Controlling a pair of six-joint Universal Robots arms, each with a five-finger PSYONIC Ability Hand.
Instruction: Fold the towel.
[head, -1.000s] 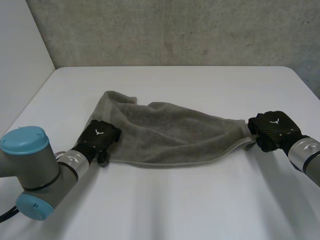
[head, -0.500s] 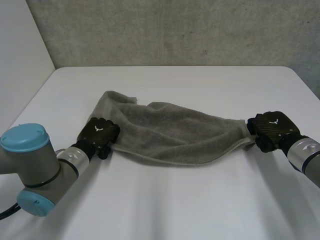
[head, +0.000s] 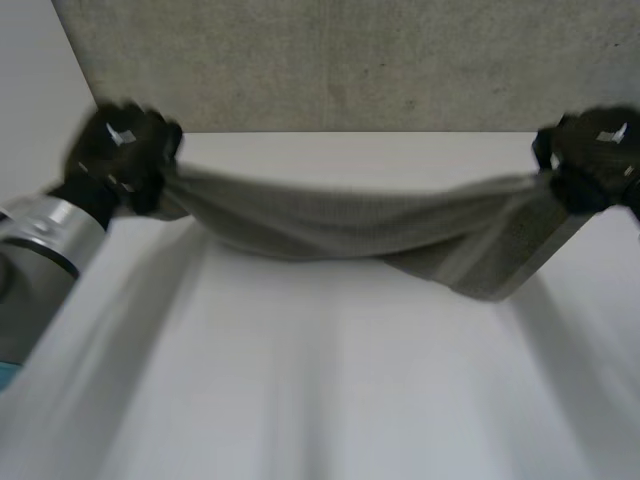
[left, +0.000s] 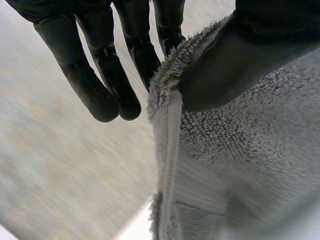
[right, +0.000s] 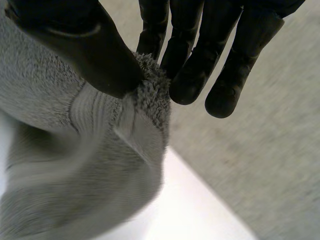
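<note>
The grey towel (head: 370, 220) hung stretched between both hands over the middle of the white table (head: 320, 400), sagging in the middle. Whether its lowest fold touched the tabletop could not be told. The left hand (head: 122, 150) pinched the towel's hemmed edge between thumb and finger. The right hand (head: 597, 155) pinched a towel corner likewise. Broad white tabletop ran from below the towel to the near edge.
</note>
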